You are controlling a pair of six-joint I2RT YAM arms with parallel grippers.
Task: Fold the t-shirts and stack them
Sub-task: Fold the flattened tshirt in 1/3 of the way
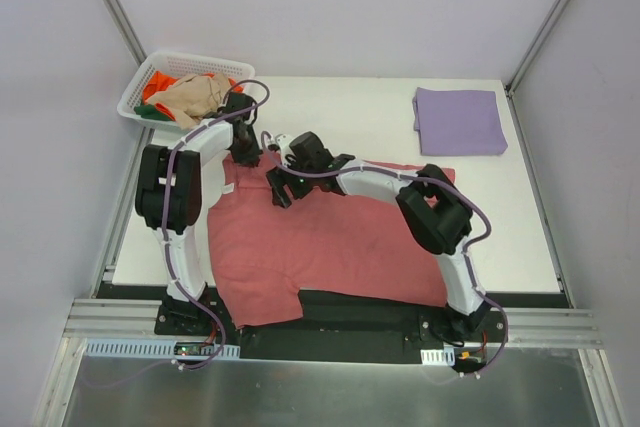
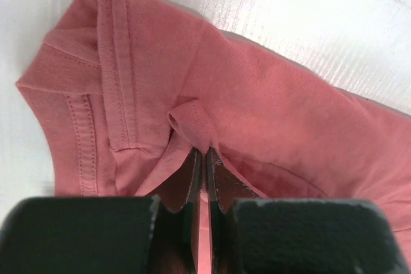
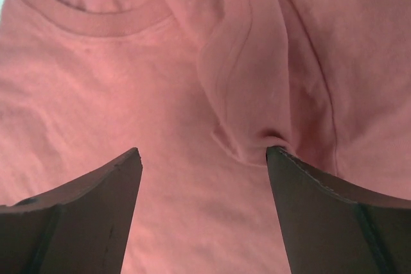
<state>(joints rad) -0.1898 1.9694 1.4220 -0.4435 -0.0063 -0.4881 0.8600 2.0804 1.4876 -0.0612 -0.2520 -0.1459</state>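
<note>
A dusty rose-red t-shirt lies spread over the table's middle, its lower edge hanging off the front. My left gripper is shut on a pinch of its cloth near the sleeve hem at the far left. My right gripper is open, its fingers pressed down on the shirt below the neckband; a fold of cloth touches the right fingertip. A lavender purple t-shirt lies folded at the far right. Beige, orange and green shirts sit bunched in the basket.
A white lattice basket stands at the table's far left corner. Bare white table lies between the basket and the purple shirt. Grey walls close in the sides and back.
</note>
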